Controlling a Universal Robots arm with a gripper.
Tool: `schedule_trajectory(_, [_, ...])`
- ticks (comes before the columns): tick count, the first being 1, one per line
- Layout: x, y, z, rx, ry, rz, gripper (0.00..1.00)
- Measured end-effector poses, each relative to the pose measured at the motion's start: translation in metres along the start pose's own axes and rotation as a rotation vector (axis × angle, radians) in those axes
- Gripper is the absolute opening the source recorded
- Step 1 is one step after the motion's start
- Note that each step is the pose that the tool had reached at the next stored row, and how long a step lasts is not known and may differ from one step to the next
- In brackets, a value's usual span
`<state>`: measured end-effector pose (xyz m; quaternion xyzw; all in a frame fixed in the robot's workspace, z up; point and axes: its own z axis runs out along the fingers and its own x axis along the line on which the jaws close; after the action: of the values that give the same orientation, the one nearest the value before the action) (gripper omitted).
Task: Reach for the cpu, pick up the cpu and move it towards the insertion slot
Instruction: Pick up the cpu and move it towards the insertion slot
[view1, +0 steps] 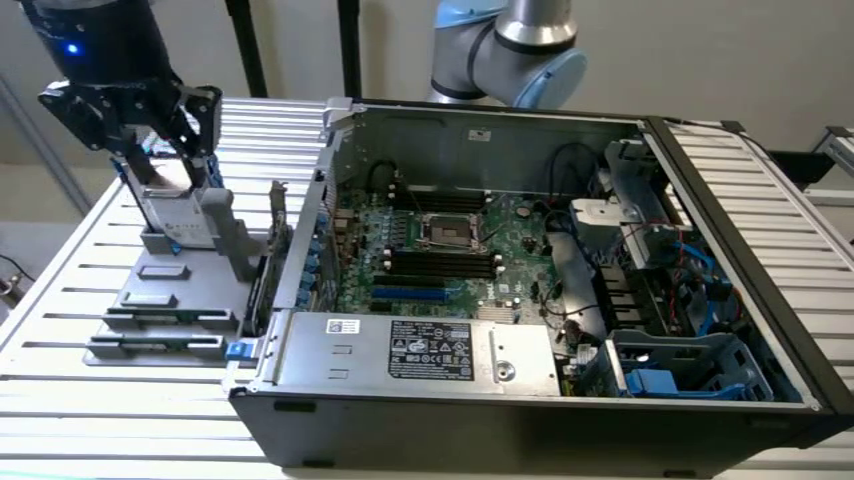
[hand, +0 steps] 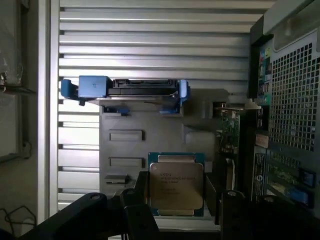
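Note:
The cpu (hand: 176, 184), a small square chip with a silver-grey top and green rim, sits between the dark fingers (hand: 141, 197) of my gripper (hand: 176, 202), which is shut on its two sides. In the exterior view my gripper (view1: 170, 182) hangs at the far left above the grey fixture plate (view1: 167, 295), with the cpu (view1: 167, 176) as a pale patch between the fingers. The insertion slot (view1: 447, 232), a shiny metal frame with a dark centre, lies on the green board inside the open computer case, well to the exterior view's right of my gripper.
An upright silver hard drive (view1: 183, 225) in a blue frame (hand: 95, 87) stands on the fixture plate just below my gripper. The case wall (view1: 320, 190) rises between the plate and the board. Long black memory slots (view1: 441, 265) flank the socket; cables and drive bays (view1: 654, 290) fill the right.

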<state>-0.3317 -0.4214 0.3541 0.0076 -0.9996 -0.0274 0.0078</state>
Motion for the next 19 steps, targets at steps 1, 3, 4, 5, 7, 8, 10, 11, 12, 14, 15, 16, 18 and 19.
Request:
schedule_trajectory(1, [-0.005, 0.0000, -0.0012, -0.0014, -0.0001, 0.000, 0.54])
schedule_trajectory(3, [-0.014, -0.0001, -0.0032, -0.0054, 0.0000, 0.000, 0.54])
schedule_trajectory(4, [-0.018, -0.0002, -0.0041, -0.0076, 0.0000, -0.001, 0.54])
schedule_trajectory(5, [-0.023, -0.0002, -0.0049, -0.0094, -0.0001, -0.001, 0.54])
schedule_trajectory(7, [-0.032, -0.0004, -0.0064, -0.0129, -0.0002, -0.001, 0.54])
schedule_trajectory(8, [-0.036, -0.0004, -0.0072, -0.0146, -0.0002, -0.001, 0.54])
schedule_trajectory(10, [-0.045, -0.0005, -0.0088, -0.0184, -0.0002, -0.002, 0.54])
schedule_trajectory(11, [-0.050, -0.0006, -0.0095, -0.0200, -0.0003, -0.002, 0.54])
schedule_trajectory(12, [-0.055, -0.0007, -0.0103, -0.0213, -0.0002, -0.002, 0.54])
schedule_trajectory(14, [-0.064, -0.0007, -0.0118, -0.0241, -0.0002, -0.002, 0.54])
schedule_trajectory(15, [-0.068, -0.0008, -0.0125, -0.0255, -0.0003, -0.002, 0.54])
schedule_trajectory(16, [-0.073, -0.0009, -0.0133, -0.0269, -0.0003, -0.003, 0.54])
schedule_trajectory(18, [-0.082, -0.0010, -0.0150, -0.0301, -0.0003, -0.003, 0.54])
schedule_trajectory(19, [-0.086, -0.0010, -0.0158, -0.0315, -0.0004, -0.003, 0.54])
